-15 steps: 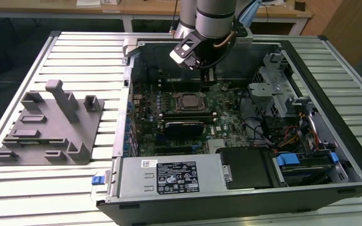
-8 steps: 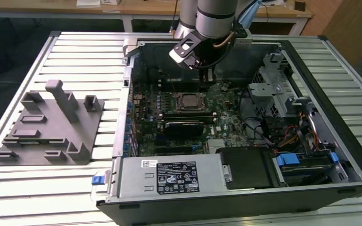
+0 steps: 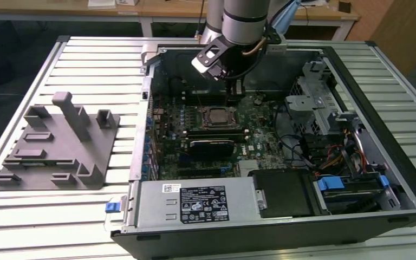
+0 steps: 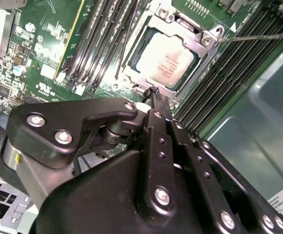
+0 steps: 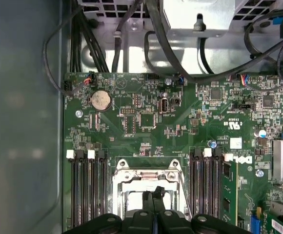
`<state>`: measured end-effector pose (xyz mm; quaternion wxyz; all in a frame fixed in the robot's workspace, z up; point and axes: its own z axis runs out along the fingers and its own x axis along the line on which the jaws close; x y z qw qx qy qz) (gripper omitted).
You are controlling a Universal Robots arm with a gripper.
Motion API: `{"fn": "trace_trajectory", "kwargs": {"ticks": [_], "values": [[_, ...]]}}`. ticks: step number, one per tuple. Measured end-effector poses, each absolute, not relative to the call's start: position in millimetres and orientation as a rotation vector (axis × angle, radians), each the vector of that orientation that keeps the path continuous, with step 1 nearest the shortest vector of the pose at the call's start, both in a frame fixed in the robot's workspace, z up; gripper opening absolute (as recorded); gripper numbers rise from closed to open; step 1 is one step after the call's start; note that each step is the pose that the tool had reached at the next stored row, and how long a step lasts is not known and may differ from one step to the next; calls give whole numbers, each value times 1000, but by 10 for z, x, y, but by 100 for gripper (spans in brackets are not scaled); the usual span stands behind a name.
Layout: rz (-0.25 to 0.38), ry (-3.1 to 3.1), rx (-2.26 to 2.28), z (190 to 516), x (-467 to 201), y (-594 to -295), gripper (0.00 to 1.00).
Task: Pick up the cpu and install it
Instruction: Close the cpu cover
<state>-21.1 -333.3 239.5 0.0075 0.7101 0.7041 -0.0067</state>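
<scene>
Nearest you in the exterior view, the slatted silver metal worktop (image 3: 63,216) carries an open black computer case (image 3: 266,241) lying on its side. Along the case's near wall sits a silver power supply box (image 3: 186,203) with a printed label on top. Just beside it, on the exterior view's right, is a black drive cage (image 3: 284,192). Out on the worktop, on the exterior view's left and apart from the case, stands the grey plastic fixture block (image 3: 52,151) with its upright posts.

Further in, the green motherboard (image 3: 266,141) lies flat on the case floor. You will find the cpu (image 3: 215,116), a small flat square chip with a silver-white metal top, near the middle of that board. In the second wrist view the cpu (image 4: 165,59) lies level inside the silver metal socket frame (image 4: 200,46), which borders it all round. Long black memory slots (image 4: 100,44) run on either side of the frame, and a thin metal lever rod (image 4: 258,36) reaches away from one corner.

At the socket's far edge your gripper (image 3: 233,100) hangs point-down over the board. In the second wrist view the gripper (image 4: 154,91) has its two black fingers pressed together tip to tip, with nothing held between them. The first wrist view shows the gripper (image 5: 153,192) the same way, above the socket frame (image 5: 144,176). You cannot tell whether the tips touch the frame or the chip.

Above the gripper rises the silver-grey arm (image 3: 244,21). Beyond the worktop's far edge stand light wooden desks (image 3: 164,8).
</scene>
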Motion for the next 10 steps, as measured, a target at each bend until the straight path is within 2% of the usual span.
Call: {"fn": "trace_trajectory", "kwargs": {"ticks": [10], "values": [[-17,2200,2218,2376,-406,-3333,11]]}}
